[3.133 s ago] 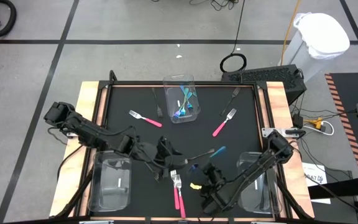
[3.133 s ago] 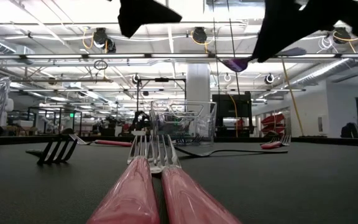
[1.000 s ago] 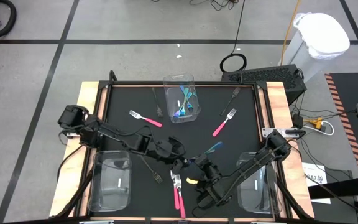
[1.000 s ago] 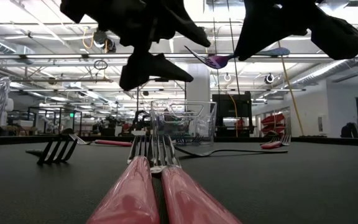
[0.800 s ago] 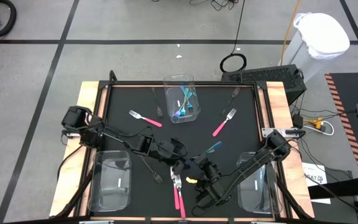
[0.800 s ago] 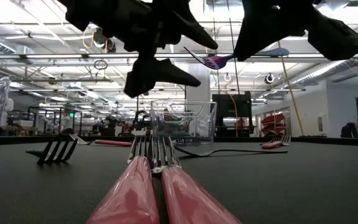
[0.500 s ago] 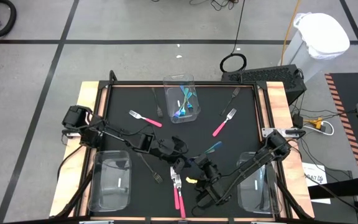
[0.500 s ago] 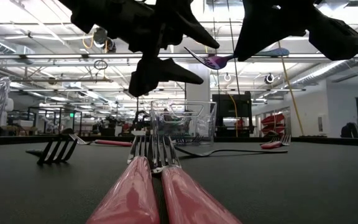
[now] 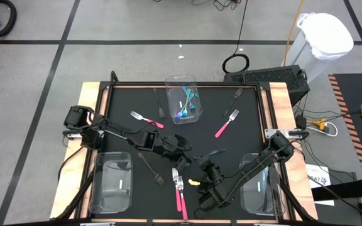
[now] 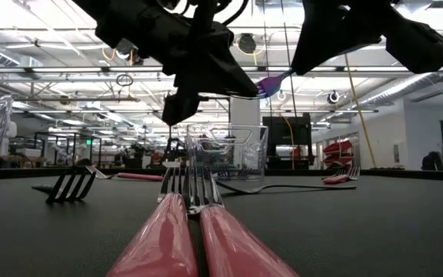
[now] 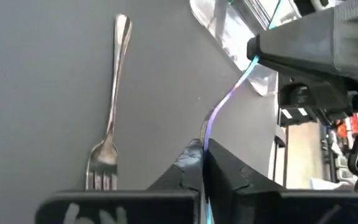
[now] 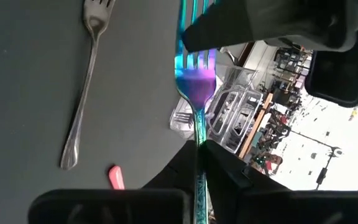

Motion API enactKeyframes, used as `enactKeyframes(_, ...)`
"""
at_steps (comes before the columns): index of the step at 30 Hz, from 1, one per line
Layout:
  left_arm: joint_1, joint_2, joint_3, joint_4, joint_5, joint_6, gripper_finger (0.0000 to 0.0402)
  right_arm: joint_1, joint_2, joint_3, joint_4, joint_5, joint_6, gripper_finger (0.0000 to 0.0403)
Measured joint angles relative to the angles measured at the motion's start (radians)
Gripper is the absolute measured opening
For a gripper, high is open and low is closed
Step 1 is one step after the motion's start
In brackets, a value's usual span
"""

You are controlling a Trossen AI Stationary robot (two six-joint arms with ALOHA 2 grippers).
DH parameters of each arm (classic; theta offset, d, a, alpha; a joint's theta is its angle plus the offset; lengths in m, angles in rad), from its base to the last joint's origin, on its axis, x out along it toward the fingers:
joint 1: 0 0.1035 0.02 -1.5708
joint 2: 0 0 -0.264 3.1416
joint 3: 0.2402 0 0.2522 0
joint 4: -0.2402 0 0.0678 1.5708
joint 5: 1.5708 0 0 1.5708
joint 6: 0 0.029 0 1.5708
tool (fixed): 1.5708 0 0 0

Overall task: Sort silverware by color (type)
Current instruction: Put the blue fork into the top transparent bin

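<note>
An iridescent teal-and-purple fork (image 12: 195, 81) hangs in the air over the mat's middle, held between both grippers. My left gripper (image 11: 201, 149) reaches in from the table's left and is shut on the fork's head end; it also shows in the high view (image 9: 185, 148). My right gripper (image 12: 199, 148) comes from the near right and is shut on the handle. Two pink forks (image 9: 180, 191) lie side by side on the mat just below, at the near edge. My left gripper pinches the fork's tine end (image 11: 207, 132) between its two fingers, which lie across the fork and come from the table's left. The fork is lifted clear of the mat. My right gripper pinches the fork's handle (image 12: 197, 132) between its two fingers, and the fork runs straight out ahead of them toward the left gripper. The head (image 10: 266, 83) sits a little lower than the handle.
A clear bin (image 9: 183, 103) with teal forks stands at the far middle. Clear bins sit at near left (image 9: 112, 182) and near right (image 9: 256, 187). Loose pink forks (image 9: 146, 119) (image 9: 225, 124) and dark forks (image 9: 237, 95) (image 9: 151, 168) lie on the black mat.
My left gripper has moved toward the fork in my right gripper and has shut on its head end. The fork has tipped, its head now lower than before. My right gripper has stayed shut on the handle.
</note>
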Motion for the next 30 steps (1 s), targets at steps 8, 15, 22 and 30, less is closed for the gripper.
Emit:
enactKeyframes(8,0.007,-0.002,0.0,0.037,0.035,0.046,0.0004,0.001,0.0,0.0,0.003,0.057,0.069,0.011)
enactKeyframes(15,0.007,-0.002,0.0,0.059,0.047,0.055,0.0003,0.006,0.0,0.0,-0.013,0.108,0.143,0.0211)
enactKeyframes(22,0.018,-0.003,0.0,0.059,0.048,0.104,0.0003,0.044,-0.005,0.0,-0.039,0.152,0.147,0.0257)
enactKeyframes(30,0.029,-0.017,0.0,0.092,0.047,0.203,0.0002,0.121,-0.099,0.0,-0.089,0.201,0.307,0.0255)
